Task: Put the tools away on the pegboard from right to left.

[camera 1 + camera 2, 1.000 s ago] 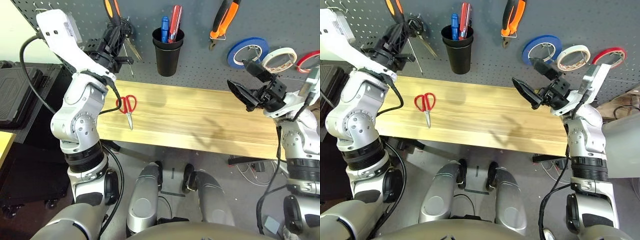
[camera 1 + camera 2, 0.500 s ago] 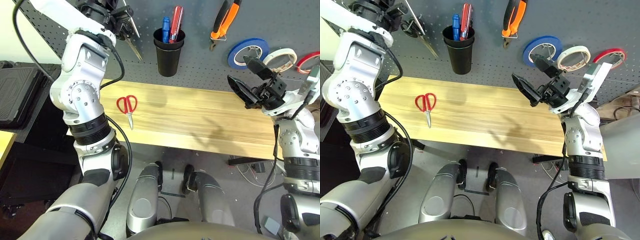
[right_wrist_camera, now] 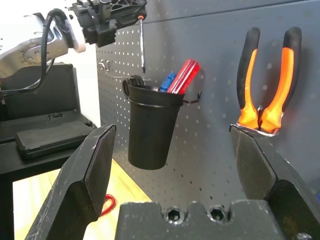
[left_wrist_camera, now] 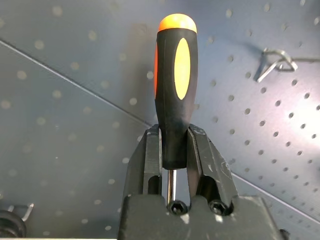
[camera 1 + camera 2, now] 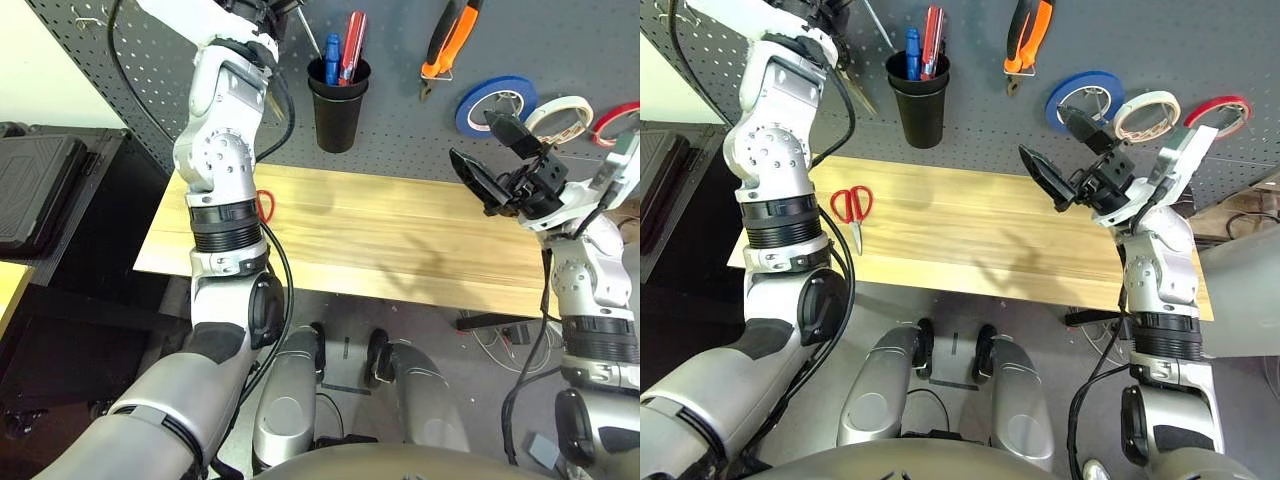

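One screwdriver (image 4: 177,75), clenched by the left pincer (image 4: 174,129), had been swung nearer the black cup (image 5: 921,120), so insertion was probably being lined up; right of the cup, the right pincer (image 3: 174,130) was held open.

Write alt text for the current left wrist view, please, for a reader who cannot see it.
The left gripper grips an upright orange-and-black-handled screwdriver between its two black fingers, the metal shaft running down between them. Behind it is the grey pegboard, with a metal hook to one side.
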`<act>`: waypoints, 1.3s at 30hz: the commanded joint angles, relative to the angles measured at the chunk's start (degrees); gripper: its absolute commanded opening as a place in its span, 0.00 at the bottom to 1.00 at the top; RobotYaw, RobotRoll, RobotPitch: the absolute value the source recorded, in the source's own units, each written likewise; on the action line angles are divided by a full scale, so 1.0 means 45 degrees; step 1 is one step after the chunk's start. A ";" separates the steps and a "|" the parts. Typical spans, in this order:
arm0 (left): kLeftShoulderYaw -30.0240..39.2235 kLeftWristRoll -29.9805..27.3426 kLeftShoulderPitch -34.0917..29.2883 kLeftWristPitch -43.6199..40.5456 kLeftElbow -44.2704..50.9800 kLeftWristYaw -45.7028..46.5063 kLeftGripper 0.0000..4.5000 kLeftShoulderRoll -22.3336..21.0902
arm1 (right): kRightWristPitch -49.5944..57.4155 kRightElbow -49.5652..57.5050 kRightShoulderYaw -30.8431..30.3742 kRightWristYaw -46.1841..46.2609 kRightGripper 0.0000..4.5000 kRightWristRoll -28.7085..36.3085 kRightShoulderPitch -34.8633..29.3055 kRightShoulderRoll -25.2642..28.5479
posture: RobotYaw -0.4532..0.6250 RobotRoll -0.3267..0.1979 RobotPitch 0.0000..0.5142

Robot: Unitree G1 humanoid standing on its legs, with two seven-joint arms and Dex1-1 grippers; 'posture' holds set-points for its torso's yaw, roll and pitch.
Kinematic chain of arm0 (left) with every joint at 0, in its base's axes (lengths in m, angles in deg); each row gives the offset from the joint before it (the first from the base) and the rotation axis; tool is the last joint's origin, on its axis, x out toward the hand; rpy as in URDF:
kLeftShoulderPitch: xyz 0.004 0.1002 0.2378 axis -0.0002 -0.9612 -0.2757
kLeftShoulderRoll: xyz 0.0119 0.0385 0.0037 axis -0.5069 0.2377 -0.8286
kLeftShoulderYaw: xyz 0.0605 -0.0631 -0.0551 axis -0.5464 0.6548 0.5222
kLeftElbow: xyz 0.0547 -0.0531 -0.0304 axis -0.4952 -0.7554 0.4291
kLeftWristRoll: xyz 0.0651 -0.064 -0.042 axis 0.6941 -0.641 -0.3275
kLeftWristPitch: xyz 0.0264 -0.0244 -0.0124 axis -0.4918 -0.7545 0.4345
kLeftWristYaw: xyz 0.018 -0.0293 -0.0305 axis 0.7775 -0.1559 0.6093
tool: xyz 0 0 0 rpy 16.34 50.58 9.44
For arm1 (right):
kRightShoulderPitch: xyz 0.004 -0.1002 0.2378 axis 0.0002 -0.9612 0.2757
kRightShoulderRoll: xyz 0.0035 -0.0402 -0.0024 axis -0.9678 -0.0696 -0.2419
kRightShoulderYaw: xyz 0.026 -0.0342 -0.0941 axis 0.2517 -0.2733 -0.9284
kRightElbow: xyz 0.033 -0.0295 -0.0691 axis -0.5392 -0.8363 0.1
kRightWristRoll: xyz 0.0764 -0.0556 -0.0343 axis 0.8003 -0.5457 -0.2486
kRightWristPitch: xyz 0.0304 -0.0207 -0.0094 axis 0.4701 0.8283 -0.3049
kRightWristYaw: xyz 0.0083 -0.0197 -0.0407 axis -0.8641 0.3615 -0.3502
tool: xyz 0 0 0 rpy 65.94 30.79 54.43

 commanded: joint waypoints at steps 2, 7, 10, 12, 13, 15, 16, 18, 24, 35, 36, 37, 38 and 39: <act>-0.0509 0.0549 -0.0013 0.0714 -0.0923 -0.0300 0.12 0.0158 | 0.0244 0.0394 -0.0126 0.0111 1.00 -0.0083 -0.0303 0.0095 | 0.54 0.62 0.40; -0.0782 0.1123 0.0081 0.1541 -0.1964 -0.0468 0.12 0.0123 | 0.0341 0.0471 -0.0142 0.0166 1.00 -0.0095 -0.0339 0.0139 | 0.54 0.62 0.40; -0.1172 0.1729 -0.0037 0.1954 -0.2471 -0.0626 0.12 0.0003 | 0.0376 0.0505 -0.0164 0.0206 1.00 -0.0114 -0.0355 0.0163 | 0.53 0.62 0.40; -0.1388 0.2026 -0.0134 0.1970 -0.2582 -0.0672 0.12 -0.0074 | 0.0403 0.0522 -0.0184 0.0228 1.00 -0.0141 -0.0369 0.0176 | 0.53 0.62 0.40; -0.1369 0.2037 -0.0161 0.1862 -0.2561 -0.0580 0.19 -0.0042 | 0.0432 0.0542 -0.0203 0.0236 1.00 -0.0163 -0.0390 0.0184 | 0.53 0.62 0.40; -0.1387 0.2071 -0.0178 0.1817 -0.2488 -0.0621 0.35 -0.0038 | 0.0511 0.0583 -0.0233 0.0250 1.00 -0.0188 -0.0434 0.0194 | 0.54 0.62 0.40; -0.1430 0.2137 -0.0183 0.1848 -0.2445 -0.0651 0.43 -0.0060 | 0.0526 0.0591 -0.0249 0.0245 1.00 -0.0198 -0.0455 0.0196 | 0.54 0.62 0.40; -0.1516 0.2228 -0.0173 0.1787 -0.2206 -0.0656 0.61 -0.0120 | 0.0531 0.0590 -0.0315 0.0206 1.00 -0.0238 -0.0513 0.0202 | 0.54 0.62 0.40; -0.1622 0.2596 0.0276 0.1193 -0.1177 -0.0245 0.99 -0.0536 | 0.0522 0.0457 -0.0437 0.0098 1.00 -0.0282 -0.0451 0.0162 | 0.55 0.62 0.39; -0.1443 0.2833 -0.1012 -0.2160 0.4093 0.0525 0.99 -0.2451 | 0.0984 0.0611 -0.0884 -0.0133 1.00 -0.0195 -0.0618 0.0046 | 0.59 0.62 0.41; -0.1379 0.2753 -0.1586 -0.2777 0.4978 0.0627 0.99 -0.2605 | 0.1132 0.0686 -0.0982 -0.0142 1.00 -0.0203 -0.0688 0.0061 | 0.60 0.62 0.42; -0.1302 0.2640 -0.2039 -0.3283 0.5646 0.0743 0.99 -0.2656 | 0.1263 0.0736 -0.1063 -0.0160 1.00 -0.0227 -0.0740 0.0090 | 0.61 0.62 0.42; -0.1238 0.2557 -0.2582 -0.3813 0.6304 0.0844 0.99 -0.2710 | 0.1465 0.0787 -0.1191 -0.0185 1.00 -0.0289 -0.0795 0.0158 | 0.61 0.62 0.42; -0.1211 0.2542 -0.3115 -0.4249 0.6852 0.0908 0.99 -0.2772 | 0.1670 0.0839 -0.1310 -0.0178 1.00 -0.0352 -0.0844 0.0206 | 0.62 0.62 0.43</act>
